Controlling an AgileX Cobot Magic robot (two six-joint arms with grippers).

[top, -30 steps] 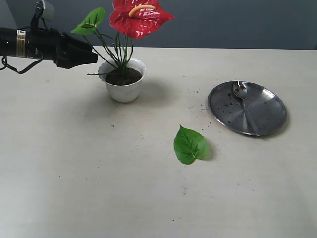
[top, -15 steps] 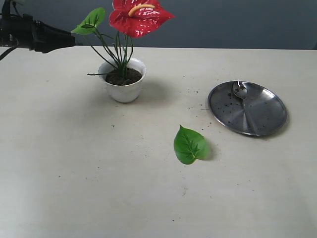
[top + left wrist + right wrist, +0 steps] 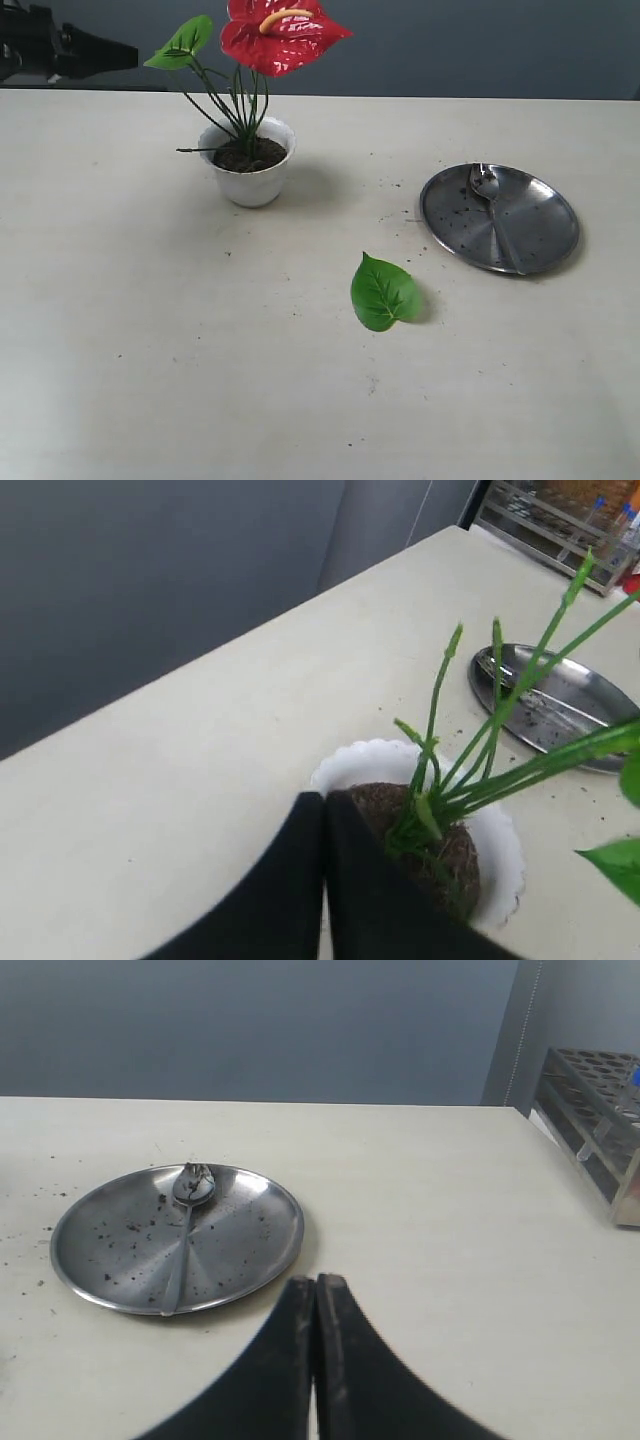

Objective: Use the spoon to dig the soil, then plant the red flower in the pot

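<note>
Left hand (image 3: 323, 810), pressed closed, hovers beside the pot (image 3: 500, 850) holding the red flower (image 3: 283, 35).

I see a pale cream table (image 3: 200, 380) under even light, a dark grey-blue wall (image 3: 480, 45) behind, and a metal rack (image 3: 600, 1110) past the table's edge.

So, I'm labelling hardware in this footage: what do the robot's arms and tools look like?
Little shows. The left tool and right tool each show two smooth matte black fingers that curve to slim, blunt tips. From outside, the left arm is a dark, blocky black shape. No cables or markings are visible.
</note>
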